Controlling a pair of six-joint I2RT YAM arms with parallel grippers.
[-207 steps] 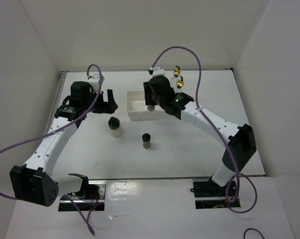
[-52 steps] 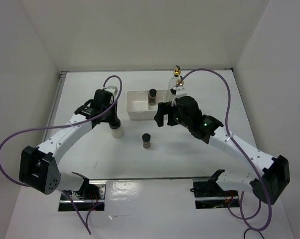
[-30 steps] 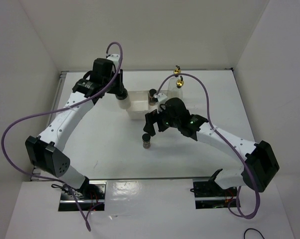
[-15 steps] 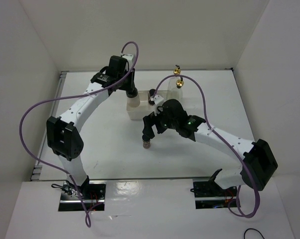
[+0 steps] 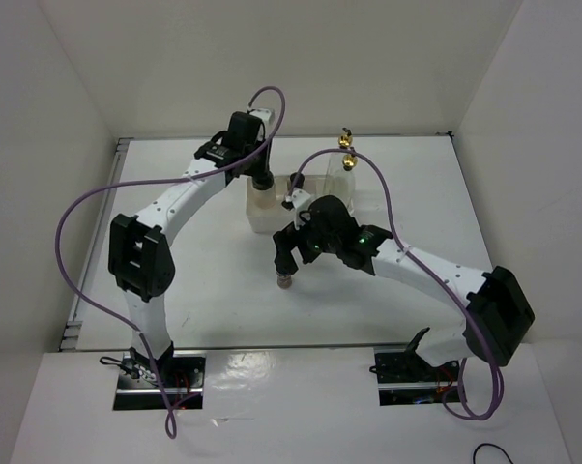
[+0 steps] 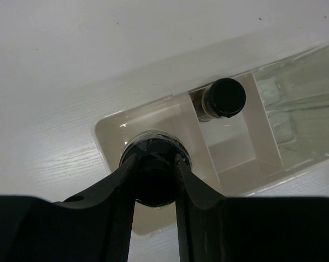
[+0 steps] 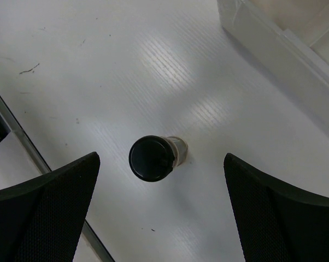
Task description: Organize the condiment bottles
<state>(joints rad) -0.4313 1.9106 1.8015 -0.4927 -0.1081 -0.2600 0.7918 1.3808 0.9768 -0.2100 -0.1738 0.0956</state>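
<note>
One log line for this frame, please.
left gripper: shut on whitish jar, at tray end compartment | right gripper: open over small jar on table | other small jar: middle compartment

**Inspector:** Fixtures only, please.

**Operator:** I log one white tray at the far middle of the bench. On the left wrist feed I count three compartments in it, side by side with upright dividers. The right wrist feed catches its outer wall and part of its inside.

**Inspector:** Surface condition?

**Operator:** The bench is white and glossy, with a thin dark scratch and a few specks. A metal strip runs along its left edge. Plain white walls enclose three sides.
</note>
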